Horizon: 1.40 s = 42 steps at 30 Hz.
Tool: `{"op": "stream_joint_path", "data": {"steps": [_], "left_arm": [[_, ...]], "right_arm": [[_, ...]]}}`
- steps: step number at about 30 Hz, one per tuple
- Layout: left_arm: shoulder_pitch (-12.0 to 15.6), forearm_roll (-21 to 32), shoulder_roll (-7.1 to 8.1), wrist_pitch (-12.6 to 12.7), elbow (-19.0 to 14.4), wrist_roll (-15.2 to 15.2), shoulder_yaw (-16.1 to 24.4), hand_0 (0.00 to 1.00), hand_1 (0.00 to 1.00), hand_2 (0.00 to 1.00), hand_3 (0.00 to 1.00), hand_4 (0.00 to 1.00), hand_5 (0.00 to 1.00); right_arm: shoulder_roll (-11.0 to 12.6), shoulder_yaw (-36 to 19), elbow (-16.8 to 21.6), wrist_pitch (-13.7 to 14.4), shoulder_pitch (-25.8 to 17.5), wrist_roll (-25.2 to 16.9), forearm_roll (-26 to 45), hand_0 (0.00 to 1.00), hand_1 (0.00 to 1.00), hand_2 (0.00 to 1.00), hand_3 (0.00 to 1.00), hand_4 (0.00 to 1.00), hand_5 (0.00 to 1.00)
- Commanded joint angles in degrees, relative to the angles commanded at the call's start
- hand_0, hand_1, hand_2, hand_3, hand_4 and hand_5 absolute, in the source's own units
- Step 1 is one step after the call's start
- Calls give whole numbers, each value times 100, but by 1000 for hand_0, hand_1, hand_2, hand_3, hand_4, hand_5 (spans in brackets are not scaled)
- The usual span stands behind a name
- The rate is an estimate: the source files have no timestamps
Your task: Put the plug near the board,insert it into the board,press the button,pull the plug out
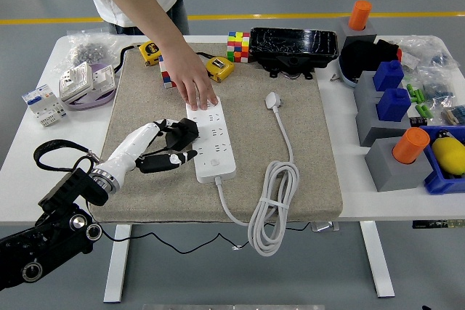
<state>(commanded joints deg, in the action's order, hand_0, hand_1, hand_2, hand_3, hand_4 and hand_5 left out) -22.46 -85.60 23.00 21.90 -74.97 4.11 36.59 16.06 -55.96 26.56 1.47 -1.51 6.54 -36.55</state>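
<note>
— What is happening at the bench (341, 205)?

— A person's hand (195, 86) is pressing down on the far end of the white power strip (211, 141), steadying it on the grey mat (290, 179). The robot's left hand (168, 147) is lying just beside the strip's left edge, holding a black plug (182, 134) in its curled fingers (161, 125), close to the sockets.

— And the right hand?

— It is not showing anywhere.

— How is that plug going to handle?

— Light and rigid, I am guessing, with hard plastic that could slip. Gripping the body squarely, prongs left clear, looks the safest hold. The strip is light too, which is likely why the person is pinning it.

— The white plug (272, 99)?

— That one, on the strip's own cord, is resting well apart on the mat, its cable coiling toward the near edge.

— Any containers?

— A blue bin (436, 181) at the right edge is holding a yellow object (449, 154); grey blocks (389, 167) beside it are carrying orange cylinders (410, 144).
</note>
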Motion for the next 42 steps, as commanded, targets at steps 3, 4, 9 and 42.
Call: {"op": "stream_joint_path", "data": {"steps": [3, 4, 9, 42], "left_arm": [[-25, -5, -6, -3, -1, 9, -27, 789, 850, 850, 810, 864, 595], [-31, -11, -7, -8, 0, 19, -36, 789, 850, 850, 810, 864, 595], [-58, -5, -9, -21, -3, 42, -77, 789, 850, 849, 810, 863, 595], [-340, -26, -97, -32, -34, 92, -262, 790, 850, 851, 807, 864, 605]], "right_arm": [[1, -1, 4, 0, 2, -1, -1, 681, 689, 697, 602, 939, 534], [0, -4, 4, 2, 4, -3, 1, 681, 689, 697, 602, 939, 534], [4, -1, 4, 1, 1, -3, 2, 681, 689, 697, 602, 939, 534], [27, 17, 7, -1, -17, 0, 13, 681, 688, 696, 601, 938, 534]]}}
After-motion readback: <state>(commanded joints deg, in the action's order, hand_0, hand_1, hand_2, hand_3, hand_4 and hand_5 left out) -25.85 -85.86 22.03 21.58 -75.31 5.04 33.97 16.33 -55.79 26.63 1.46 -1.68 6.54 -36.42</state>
